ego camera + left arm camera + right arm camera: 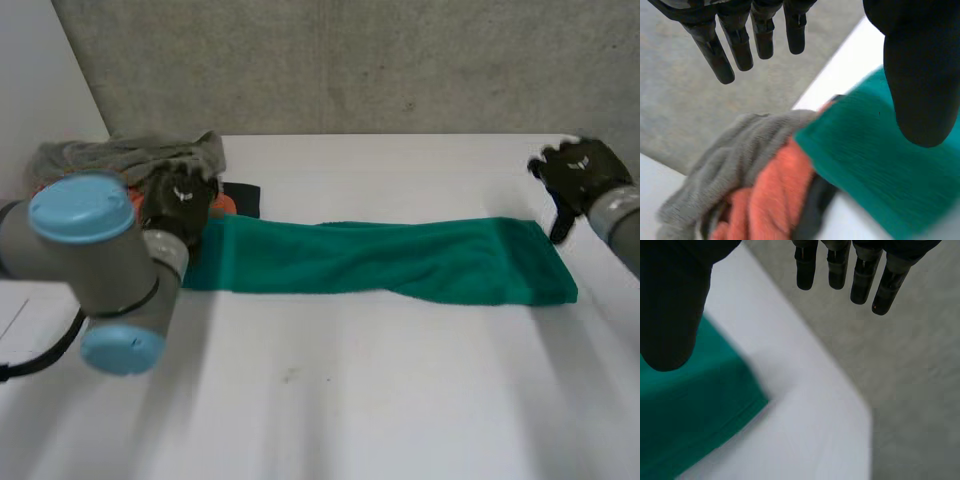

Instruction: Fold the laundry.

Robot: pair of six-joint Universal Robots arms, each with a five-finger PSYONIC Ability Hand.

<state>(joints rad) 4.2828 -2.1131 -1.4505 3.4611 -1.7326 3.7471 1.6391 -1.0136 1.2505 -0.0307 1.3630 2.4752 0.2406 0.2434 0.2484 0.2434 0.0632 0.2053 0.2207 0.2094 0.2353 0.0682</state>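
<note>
Upper left of frame: heap of laundry (pixel 125 155) at the far edge of the white table (pixel 330 400), grey cloth (pixel 725 160) over orange cloth (pixel 775 195) and a black piece (pixel 242 195). Left hand (pixel 180 203) sat over the right part of the heap and the left end of the green towel (pixel 380 260); fingers straight, thumb apart, nothing held. The towel lay folded in a long band across mid-frame. Upper right: right hand (pixel 580 172) by the towel's far right corner, fingers straight, empty; contact unclear.
</note>
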